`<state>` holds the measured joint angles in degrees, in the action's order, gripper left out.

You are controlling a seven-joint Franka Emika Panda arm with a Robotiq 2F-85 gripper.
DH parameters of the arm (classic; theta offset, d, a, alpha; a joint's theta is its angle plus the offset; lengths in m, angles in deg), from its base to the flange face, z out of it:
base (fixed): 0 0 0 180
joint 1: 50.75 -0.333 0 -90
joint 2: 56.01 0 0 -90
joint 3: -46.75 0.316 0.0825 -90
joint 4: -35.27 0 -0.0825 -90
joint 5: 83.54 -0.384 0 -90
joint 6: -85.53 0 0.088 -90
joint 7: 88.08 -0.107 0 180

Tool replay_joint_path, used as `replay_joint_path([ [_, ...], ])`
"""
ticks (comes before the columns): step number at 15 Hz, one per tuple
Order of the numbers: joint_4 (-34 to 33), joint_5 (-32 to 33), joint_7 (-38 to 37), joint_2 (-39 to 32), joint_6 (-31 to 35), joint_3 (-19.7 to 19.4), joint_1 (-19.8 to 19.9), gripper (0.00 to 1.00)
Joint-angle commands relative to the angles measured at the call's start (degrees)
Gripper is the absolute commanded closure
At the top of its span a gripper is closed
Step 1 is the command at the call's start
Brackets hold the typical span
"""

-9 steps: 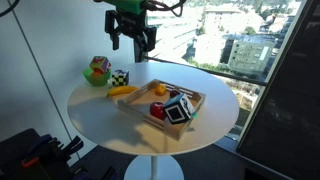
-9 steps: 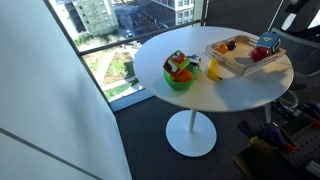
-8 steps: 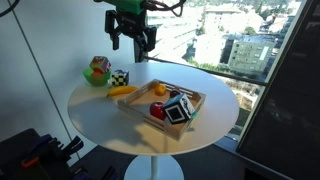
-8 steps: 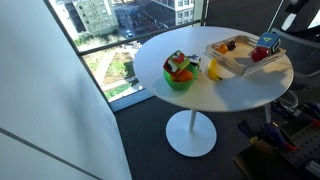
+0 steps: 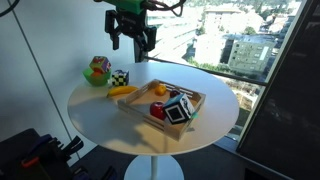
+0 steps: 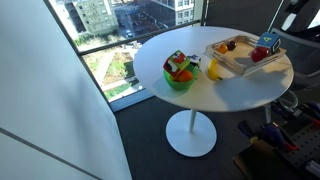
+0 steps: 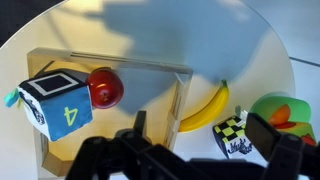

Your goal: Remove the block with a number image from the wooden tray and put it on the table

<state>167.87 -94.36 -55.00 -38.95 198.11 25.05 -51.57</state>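
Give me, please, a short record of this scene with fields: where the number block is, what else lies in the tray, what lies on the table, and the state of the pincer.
block: block showing a 4, inside the tray, at one end
also in tray: apple beside the block; another red item
on table: banana beside the tray, checkered cube, green bowl with things in it
pincer: open, empty, raised above the table, not touching anything
task state: block not yet removed
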Motion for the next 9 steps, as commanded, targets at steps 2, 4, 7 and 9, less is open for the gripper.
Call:
replay_joint_path([
  [2, -0.4, -0.7, -0.2, -0.6, 0.6, 3.1, 3.3, 0.0],
  [4, -0.8, -0.6, -1.1, -1.0, 1.4, 3.8, 4.2, 0.0],
  [7, -0.8, -0.9, -3.4, -2.7, 4.8, 5.2, 4.6, 0.0],
  [9, -1.0, -0.2, -6.1, -4.3, 8.0, 6.2, 4.8, 0.0],
])
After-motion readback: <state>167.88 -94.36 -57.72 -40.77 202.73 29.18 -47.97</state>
